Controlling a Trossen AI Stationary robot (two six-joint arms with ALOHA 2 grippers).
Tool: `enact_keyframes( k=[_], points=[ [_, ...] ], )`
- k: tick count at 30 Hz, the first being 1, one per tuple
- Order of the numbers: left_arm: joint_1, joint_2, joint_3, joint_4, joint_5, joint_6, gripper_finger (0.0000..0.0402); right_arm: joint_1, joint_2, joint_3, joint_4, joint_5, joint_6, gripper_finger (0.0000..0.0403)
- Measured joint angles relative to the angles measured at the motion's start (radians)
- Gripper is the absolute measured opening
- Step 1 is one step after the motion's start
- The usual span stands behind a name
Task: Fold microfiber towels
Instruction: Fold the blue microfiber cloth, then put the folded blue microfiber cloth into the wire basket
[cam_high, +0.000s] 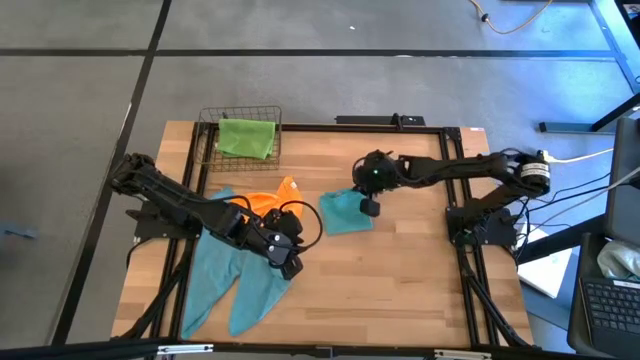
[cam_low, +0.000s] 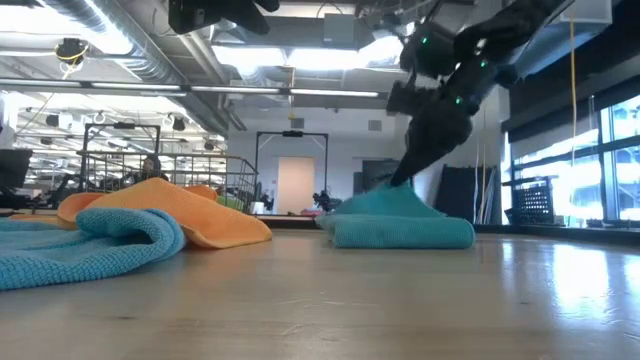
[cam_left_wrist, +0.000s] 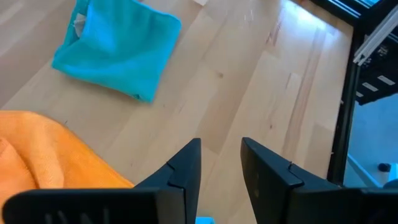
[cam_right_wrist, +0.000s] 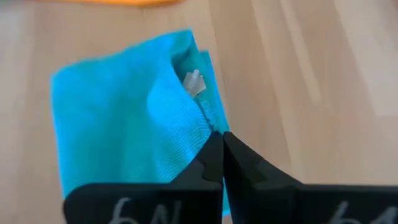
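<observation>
A small folded teal towel (cam_high: 343, 213) (cam_low: 400, 228) lies mid-table, with my right gripper (cam_high: 370, 207) (cam_right_wrist: 219, 142) shut at its right edge. An orange towel (cam_high: 272, 197) (cam_low: 190, 215) lies crumpled left of it. A larger teal towel (cam_high: 235, 280) (cam_low: 90, 240) lies spread at the near left. My left gripper (cam_high: 291, 265) (cam_left_wrist: 221, 158) hovers open above that towel's right tip, with bare wood showing between its fingers. A lime green towel (cam_high: 246, 137) rests in a wire basket (cam_high: 210, 118) at the far left. My right gripper has its shut fingertips on the folded teal towel's right edge (cam_right_wrist: 208, 121), beside a small white tag (cam_right_wrist: 193, 80). The fingers slant down from the table's right side. The towel rises to a low peak (cam_low: 385, 197) under them, and the rest lies on the table. How many layers they hold, I cannot tell.
Bare wood (cam_high: 410, 280) fills the table's near right half. A black frame rail (cam_high: 380, 125) runs along the far edge and down both sides. Cables and a laptop sit beyond the right edge.
</observation>
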Motion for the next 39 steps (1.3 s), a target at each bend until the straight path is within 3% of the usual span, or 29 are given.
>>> enact_keyframes(
  k=[13, 20, 26, 30, 35, 39],
  points=[
    [-0.02, 0.0, 0.0, -0.021, 0.024, -0.008, 0.0105, -0.003, 0.083, 0.0, -0.066, 0.188, 0.109, 0.0015],
    [-0.017, 0.0, 0.0, -0.027, 0.024, -0.006, 0.0105, 0.0, 0.081, 0.0, -0.088, 0.054, 0.138, 0.0028],
    [-0.012, 0.0, 0.0, -0.033, -0.002, -0.003, 0.0105, 0.001, 0.001, 0.008, -0.135, 0.019, 0.177, 0.0108],
    [0.013, 0.0, 0.0, -0.023, -0.051, 0.042, 0.0105, -0.016, -0.09, 0.045, -0.177, 0.129, 0.162, 0.018],
    [0.066, 0.0, 0.0, 0.111, -0.072, 0.32, 0.0105, -0.033, -0.187, 0.094, -0.251, 0.222, 0.182, 0.0248],
    [0.168, 0.022, 0.001, 0.211, -0.057, 0.572, 0.0105, -0.033, -0.276, 0.169, -0.403, 0.221, 0.262, 0.0262]
  ],
)
